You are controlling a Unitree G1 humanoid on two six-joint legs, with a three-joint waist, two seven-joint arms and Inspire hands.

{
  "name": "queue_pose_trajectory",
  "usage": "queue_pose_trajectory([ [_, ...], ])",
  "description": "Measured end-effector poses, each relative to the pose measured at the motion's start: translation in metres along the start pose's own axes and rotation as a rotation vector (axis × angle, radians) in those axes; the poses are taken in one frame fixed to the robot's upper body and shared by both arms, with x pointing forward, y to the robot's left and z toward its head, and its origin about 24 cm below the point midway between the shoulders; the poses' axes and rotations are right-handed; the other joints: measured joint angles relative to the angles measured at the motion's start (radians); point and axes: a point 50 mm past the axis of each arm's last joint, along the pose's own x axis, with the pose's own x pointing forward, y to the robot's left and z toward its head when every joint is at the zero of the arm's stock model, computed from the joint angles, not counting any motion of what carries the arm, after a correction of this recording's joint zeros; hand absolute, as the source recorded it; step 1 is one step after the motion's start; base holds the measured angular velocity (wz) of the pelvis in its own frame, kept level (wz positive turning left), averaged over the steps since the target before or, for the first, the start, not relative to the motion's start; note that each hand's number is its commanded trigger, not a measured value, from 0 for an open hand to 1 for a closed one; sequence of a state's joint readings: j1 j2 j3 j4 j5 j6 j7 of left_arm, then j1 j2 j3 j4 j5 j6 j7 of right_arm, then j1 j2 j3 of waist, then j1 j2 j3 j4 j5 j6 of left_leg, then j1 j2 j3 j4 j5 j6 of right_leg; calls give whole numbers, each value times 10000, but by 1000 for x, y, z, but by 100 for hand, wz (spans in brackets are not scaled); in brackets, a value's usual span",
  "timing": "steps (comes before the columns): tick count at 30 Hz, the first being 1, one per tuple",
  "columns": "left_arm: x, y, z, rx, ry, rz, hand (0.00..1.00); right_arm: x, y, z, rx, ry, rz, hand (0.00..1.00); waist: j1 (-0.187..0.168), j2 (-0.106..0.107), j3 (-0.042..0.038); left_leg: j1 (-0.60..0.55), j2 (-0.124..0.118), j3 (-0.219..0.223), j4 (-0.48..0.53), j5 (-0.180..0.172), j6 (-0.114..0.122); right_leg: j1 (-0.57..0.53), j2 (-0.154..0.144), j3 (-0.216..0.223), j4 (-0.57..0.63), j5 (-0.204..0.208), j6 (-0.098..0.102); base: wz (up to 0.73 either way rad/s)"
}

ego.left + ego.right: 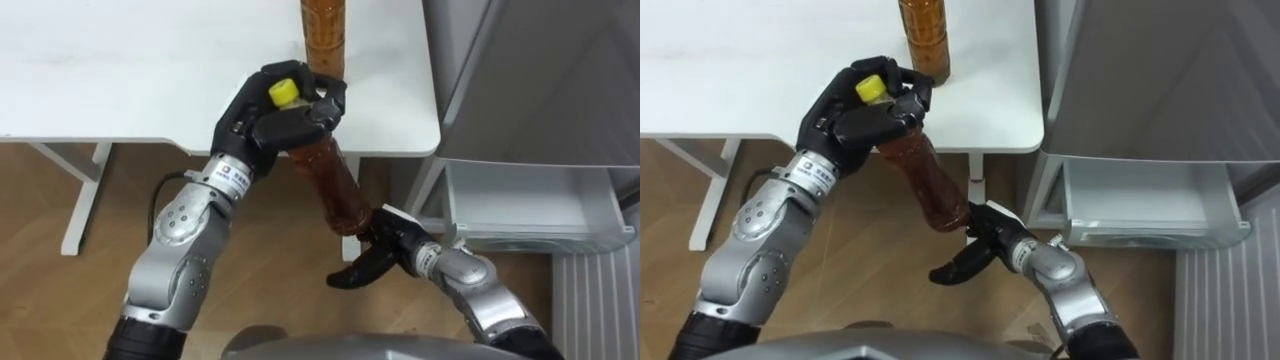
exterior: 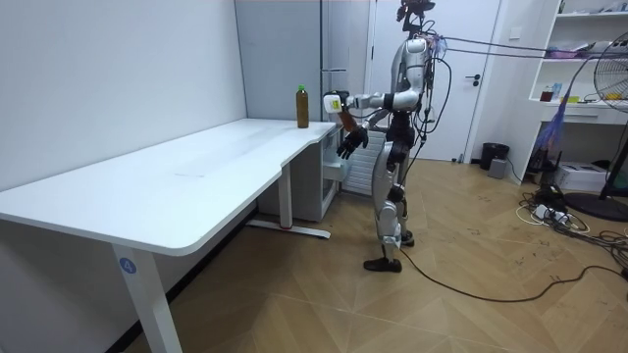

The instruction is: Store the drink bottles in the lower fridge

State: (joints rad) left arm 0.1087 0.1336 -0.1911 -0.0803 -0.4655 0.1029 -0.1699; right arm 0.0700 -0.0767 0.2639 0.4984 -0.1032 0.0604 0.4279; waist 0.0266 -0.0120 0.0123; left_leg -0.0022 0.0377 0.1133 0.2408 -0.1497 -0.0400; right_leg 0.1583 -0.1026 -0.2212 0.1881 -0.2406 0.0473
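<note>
The left hand [image 1: 270, 125] clasped the yellow-capped brown plastic drink bottle [image 1: 335, 185] by the neck. The right hand [image 1: 395, 240], fingers loose, moved in beside its base, probably to take the bottle over.

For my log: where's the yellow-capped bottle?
The bottle is mid left eye view, in the left hand at the table edge, base by the right hand.

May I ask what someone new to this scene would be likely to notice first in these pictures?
The robot's left hand grips a brown drink bottle near its yellow cap, tilted in front of the white table, with the open right hand at its lower end. A second brown bottle stands upright on the table behind, and the fridge's lower drawer is open at the robot's right.
</note>
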Motion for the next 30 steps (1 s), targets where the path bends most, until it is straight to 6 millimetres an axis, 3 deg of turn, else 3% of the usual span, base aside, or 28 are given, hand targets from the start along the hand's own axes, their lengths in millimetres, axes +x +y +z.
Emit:
queue_pose_trajectory([
  [9, -3, 3, -9, -99, 330, 181, 100, -2, -1, 13, -127, -595, 484, 0, 53, -77, 49, -23, 0, 2, 1, -4, 0, -23, 1, 5, -9, 0, 0, 0],
  [24, -4, 2, -18, 324, 782, -200, 100, -3, 6, 22, -446, -876, 1400, 0, 18, -50, 38, -2, -3, -12, 3, -6, -2, 3, 0, -20, 7, 1, -1, 0],
  [30, -4, -10, -31, 1538, 1516, -936, 100, -2, 11, 28, -142, -1261, 1823, 0, 27, -36, 43, -32, -2, -51, 25, -6, -2, -3, 6, -25, 22, 3, -6, 0],
])
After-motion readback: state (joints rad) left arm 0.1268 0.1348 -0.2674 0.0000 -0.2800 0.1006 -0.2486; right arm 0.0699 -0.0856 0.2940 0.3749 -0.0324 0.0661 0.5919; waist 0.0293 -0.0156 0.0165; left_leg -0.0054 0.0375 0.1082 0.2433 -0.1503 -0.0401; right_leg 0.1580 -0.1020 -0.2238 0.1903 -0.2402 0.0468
